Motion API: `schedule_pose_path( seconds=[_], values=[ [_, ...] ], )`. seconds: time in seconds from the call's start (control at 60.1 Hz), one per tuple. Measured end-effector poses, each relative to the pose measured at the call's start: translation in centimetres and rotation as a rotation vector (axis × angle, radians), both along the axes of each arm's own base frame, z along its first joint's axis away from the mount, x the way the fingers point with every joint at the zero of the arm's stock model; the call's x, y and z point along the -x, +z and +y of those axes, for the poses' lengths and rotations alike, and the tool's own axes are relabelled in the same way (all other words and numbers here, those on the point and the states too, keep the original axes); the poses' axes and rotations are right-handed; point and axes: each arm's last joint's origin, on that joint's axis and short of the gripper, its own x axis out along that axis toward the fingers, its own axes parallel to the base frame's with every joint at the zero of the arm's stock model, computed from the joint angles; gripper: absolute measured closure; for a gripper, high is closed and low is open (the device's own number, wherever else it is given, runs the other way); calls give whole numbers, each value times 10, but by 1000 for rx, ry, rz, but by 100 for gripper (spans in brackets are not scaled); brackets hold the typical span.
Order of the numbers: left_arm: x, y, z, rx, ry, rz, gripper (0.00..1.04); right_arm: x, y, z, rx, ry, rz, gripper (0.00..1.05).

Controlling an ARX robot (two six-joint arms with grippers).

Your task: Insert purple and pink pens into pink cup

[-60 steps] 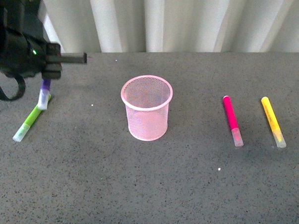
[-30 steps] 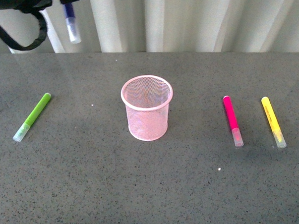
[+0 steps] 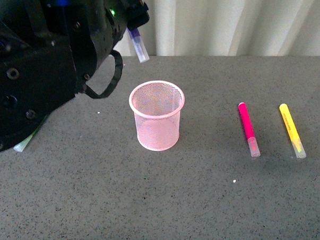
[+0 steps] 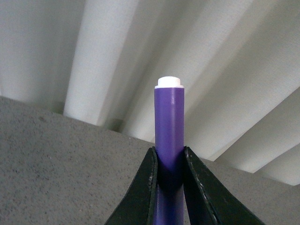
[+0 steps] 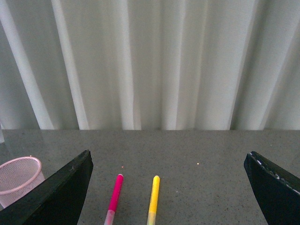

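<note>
The purple pen [image 3: 138, 42] is hanging in the air, cap downward and slightly tilted, just behind and to the left of the rim of the pink cup [image 3: 158, 132]. Half a second ago it was being held high over the far left of the surface. A second ago it was only just leaving the surface beside the green marker [image 3: 22, 143]. The carry toward the cup is therefore well under way.

The left gripper [image 4: 170, 185] is clamping the pen's barrel between nearly closed fingers, with the grip appearing firm and centred. The left arm is now filling the left of the front view and hiding most of the green marker.

In my judgement the pen is not yet standing over the opening. A short further traverse and a straightening are needed before release.

The cup is standing upright and empty. The pink pen [image 3: 247, 124] is lying untouched to the cup's right, with the yellow marker [image 3: 291, 128] beside it. The right gripper [image 5: 168, 190] is waiting spread wide with nothing in it.

The grey speckled surface [image 3: 153, 210] is showing only a few pale specks. A white pleated curtain [image 3: 225, 21] is closing off the back.
</note>
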Motion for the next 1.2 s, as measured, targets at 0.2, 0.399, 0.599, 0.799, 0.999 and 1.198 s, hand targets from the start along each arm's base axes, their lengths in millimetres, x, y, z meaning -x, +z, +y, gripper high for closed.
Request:
schedule_pose_path(
  seconds=[0.2,0.399,0.599,0.799,0.999,1.198],
  values=[
    [7,-16,-3,53,24,9,93,0,0,0,0,0,0,7],
    [21,-25,-11,99,28,16,93,0,0,0,0,0,0,7],
    [27,-37,-25,108,0,31,93,0,0,0,0,0,0,7],
    [26,-48,-30,102,-12,37,93,0,0,0,0,0,0,7],
    [21,-55,-30,103,-12,32,93,0,0,0,0,0,0,7],
    [18,-61,-26,84,-5,37,93,0,0,0,0,0,0,7]
  ],
)
